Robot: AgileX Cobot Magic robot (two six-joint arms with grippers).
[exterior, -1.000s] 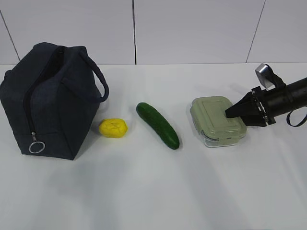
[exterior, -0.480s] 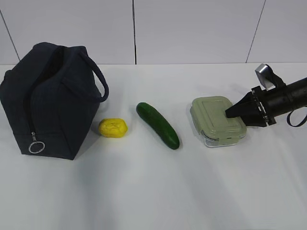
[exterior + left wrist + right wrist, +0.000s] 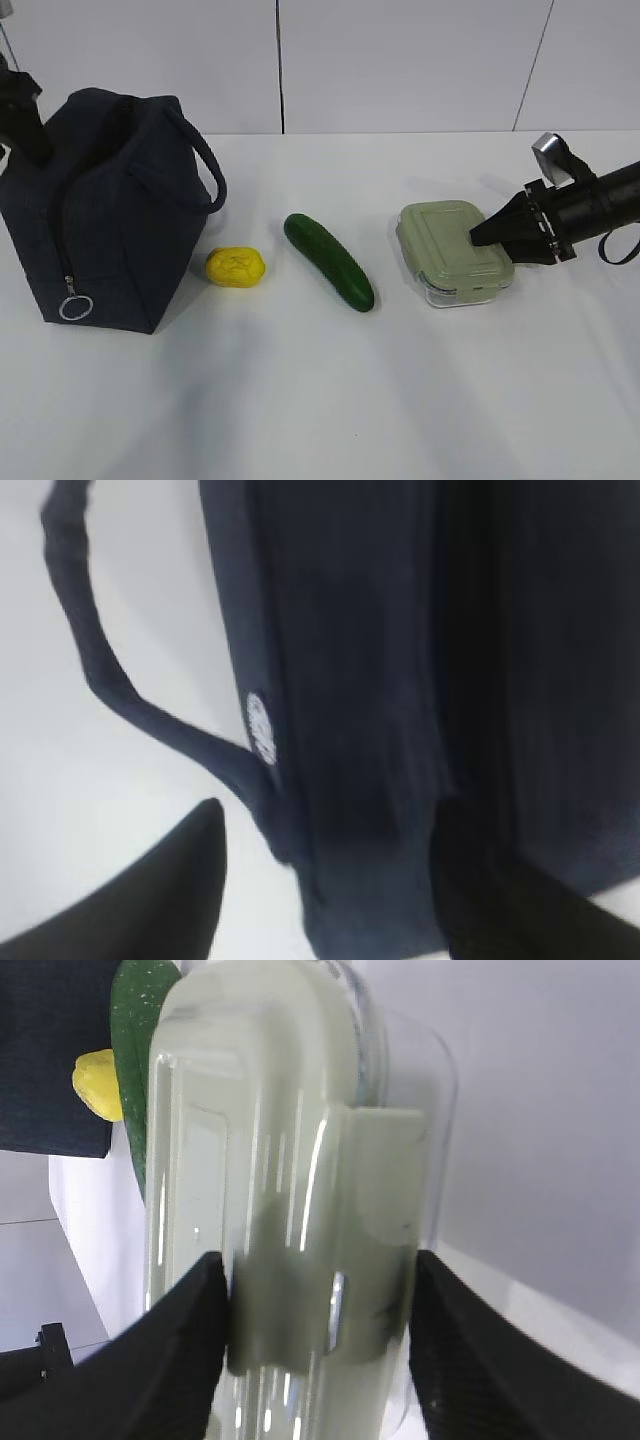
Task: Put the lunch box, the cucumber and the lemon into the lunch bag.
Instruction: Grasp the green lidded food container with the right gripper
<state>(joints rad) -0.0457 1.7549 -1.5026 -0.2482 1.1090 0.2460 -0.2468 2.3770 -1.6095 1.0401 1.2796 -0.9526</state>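
Right gripper (image 3: pixel 478 238) is clamping the box (image 3: pixel 455 250); left gripper (image 3: pixel 320 865) is standing open astride the bag (image 3: pixel 100 205) edge. Lift level.

Right gripper (image 3: pixel 478 238) jaws clamped, arm reaching in low; left gripper (image 3: pixel 325 880) jaws apart.

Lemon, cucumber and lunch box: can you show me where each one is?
Lemon (image 3: pixel 236 267), exterior view, middle of its lumpy yellow skin.
Cucumber (image 3: pixel 329 262), exterior view, middle of its dark green body.
Lunch box (image 3: pixel 446 245), exterior view, flat top of the pale green lid.
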